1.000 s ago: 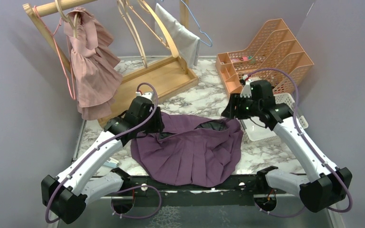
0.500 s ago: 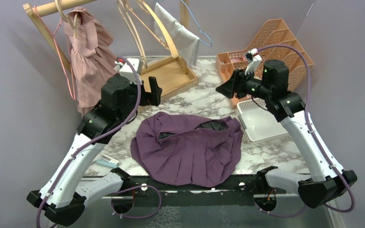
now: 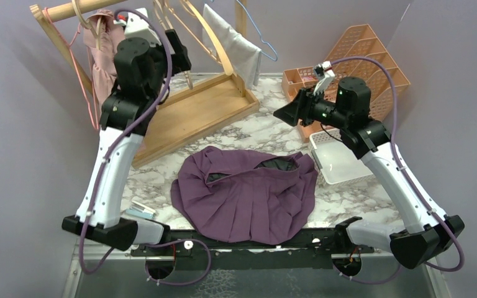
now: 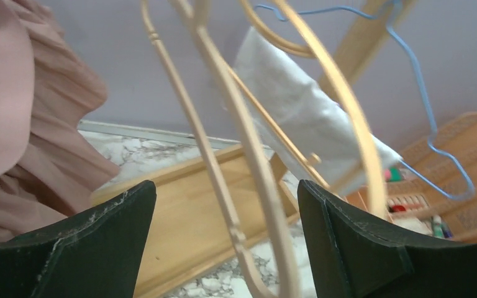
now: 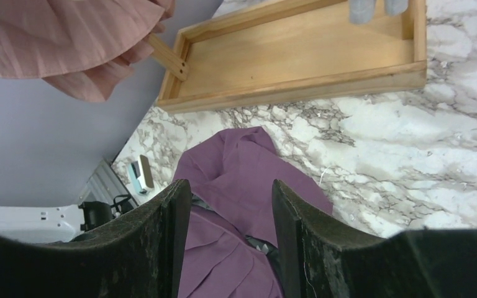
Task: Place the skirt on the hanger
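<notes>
View from above: a purple pleated skirt [image 3: 245,195] lies spread flat on the marble table [image 3: 267,130], low in the middle toward 6 o'clock. Its waist opening faces 12 o'clock, and neither gripper touches it.

The left gripper [image 3: 177,53] is raised at 11 o'clock beside a wooden garment rack [image 3: 205,105], jaws spread and holding nothing. Its wrist camera shows thin, curved wooden hangers [image 4: 223,124] crossing the gap between the fingers. A pink dress [image 4: 12,124] hangs at 9 o'clock, and a white cloth [image 4: 304,118] and a blue wire hanger [image 4: 431,124] at 2 o'clock.

The right gripper [image 3: 286,113] hovers at 1 o'clock, also spread and empty, close to an orange desk organiser [image 3: 360,56] and above a white basket [image 3: 341,161].

Likely risks:
- The hangers sit close together, so the left jaws could close on 2 at once or miss between them.
- A thin, rounded hanger may twist or slip in the grip.
- Its hook could catch on the rail as it comes away and drag or tip the rack.
- The pink dress is near enough to snag.
- The skirt's waistband looks partly folded, so threading a hanger through may bunch the fabric.
</notes>
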`<state>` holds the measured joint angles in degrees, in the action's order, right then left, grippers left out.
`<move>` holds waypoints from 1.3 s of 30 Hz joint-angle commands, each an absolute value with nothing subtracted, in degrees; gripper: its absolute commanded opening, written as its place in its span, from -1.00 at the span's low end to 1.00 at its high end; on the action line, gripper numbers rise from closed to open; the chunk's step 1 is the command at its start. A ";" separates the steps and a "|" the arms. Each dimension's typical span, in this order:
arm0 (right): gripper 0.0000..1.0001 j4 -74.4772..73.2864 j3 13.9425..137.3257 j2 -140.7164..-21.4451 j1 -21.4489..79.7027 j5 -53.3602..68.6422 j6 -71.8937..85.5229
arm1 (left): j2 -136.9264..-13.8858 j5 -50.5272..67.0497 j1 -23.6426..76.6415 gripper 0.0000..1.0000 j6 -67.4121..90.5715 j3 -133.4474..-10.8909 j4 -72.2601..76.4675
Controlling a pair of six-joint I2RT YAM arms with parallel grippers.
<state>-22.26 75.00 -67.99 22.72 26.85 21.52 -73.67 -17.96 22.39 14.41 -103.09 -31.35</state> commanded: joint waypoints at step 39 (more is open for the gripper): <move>0.07 -22.33 70.45 -63.97 24.32 25.05 21.53 | -88.72 2.63 7.81 -0.03 26.66 -111.84 -29.19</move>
